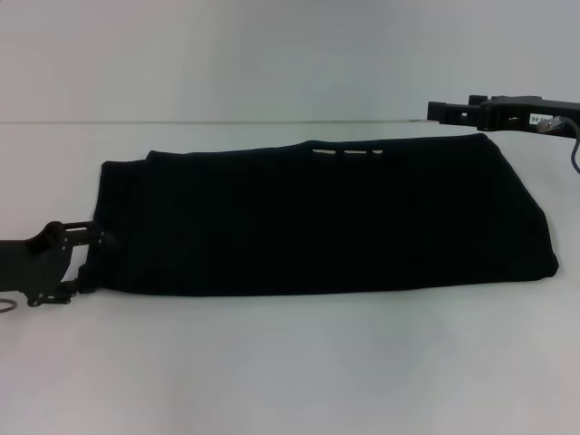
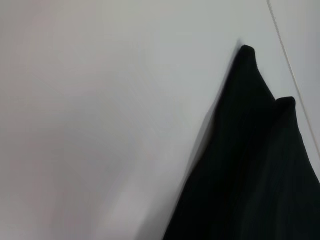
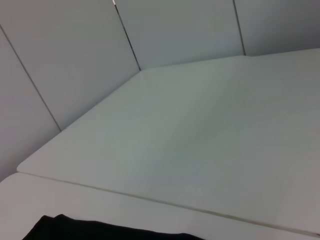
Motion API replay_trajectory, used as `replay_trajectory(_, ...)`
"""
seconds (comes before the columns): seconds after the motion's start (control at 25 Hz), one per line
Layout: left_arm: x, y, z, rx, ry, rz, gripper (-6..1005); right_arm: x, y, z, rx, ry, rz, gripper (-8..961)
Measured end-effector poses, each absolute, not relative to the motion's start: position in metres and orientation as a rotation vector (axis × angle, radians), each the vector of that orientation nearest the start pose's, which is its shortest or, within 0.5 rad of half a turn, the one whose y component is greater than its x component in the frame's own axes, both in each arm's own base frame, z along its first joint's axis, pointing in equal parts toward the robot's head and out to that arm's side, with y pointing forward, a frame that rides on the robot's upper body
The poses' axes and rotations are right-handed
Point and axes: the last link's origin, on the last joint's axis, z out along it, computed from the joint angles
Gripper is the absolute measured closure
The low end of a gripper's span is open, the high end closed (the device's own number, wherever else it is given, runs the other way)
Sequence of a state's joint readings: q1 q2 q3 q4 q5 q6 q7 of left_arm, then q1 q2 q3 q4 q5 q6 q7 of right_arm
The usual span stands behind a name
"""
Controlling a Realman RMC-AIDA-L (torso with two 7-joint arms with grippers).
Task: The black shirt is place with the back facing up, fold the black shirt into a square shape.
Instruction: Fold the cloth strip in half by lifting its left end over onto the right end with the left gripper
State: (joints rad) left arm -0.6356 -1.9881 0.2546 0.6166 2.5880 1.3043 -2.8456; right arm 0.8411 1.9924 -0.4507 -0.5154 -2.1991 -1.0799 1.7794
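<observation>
The black shirt (image 1: 326, 217) lies folded into a long flat band across the white table (image 1: 290, 362). A few cream marks (image 1: 349, 151) show at its far edge. My left gripper (image 1: 88, 261) is low at the band's near-left corner, its jaws apart on either side of the fabric edge. The left wrist view shows two pointed corners of the shirt (image 2: 260, 165) on the table. My right gripper (image 1: 446, 111) hangs raised beyond the band's far-right corner, clear of the cloth. The right wrist view shows only a strip of the shirt (image 3: 100, 231).
The table's far edge (image 1: 181, 122) meets a pale panelled wall (image 3: 75, 60). Bare table surface lies in front of the shirt and to its left (image 2: 90, 125). A cable (image 1: 573, 149) hangs from the right arm.
</observation>
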Motion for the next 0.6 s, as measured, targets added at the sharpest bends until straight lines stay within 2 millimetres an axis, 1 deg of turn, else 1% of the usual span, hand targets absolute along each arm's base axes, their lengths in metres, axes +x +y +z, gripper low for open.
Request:
replay_trajectory(0.16, -0.3486, 0.3570, 0.0514, 1.795, 2.925, 0.695, 206, 0.2378, 0.4525, 0.0401, -2.263, 1.017, 0.574, 25)
replay_trajectory(0.32, -0.3522, 0.3545, 0.0508, 1.811, 2.941, 0.651, 253, 0.2377, 0.4526, 0.0402, -2.263, 1.016, 0.574, 26)
replay_trajectory(0.48, -0.3529, 0.3540, 0.0507, 1.822, 2.938, 0.647, 300, 0.2376, 0.4527, 0.0404, -2.263, 1.016, 0.574, 25)
replay_trajectory(0.6, -0.3533, 0.3539, 0.0507, 1.838, 2.934, 0.643, 414, 0.2376, 0.4527, 0.0404, -2.263, 1.015, 0.574, 25)
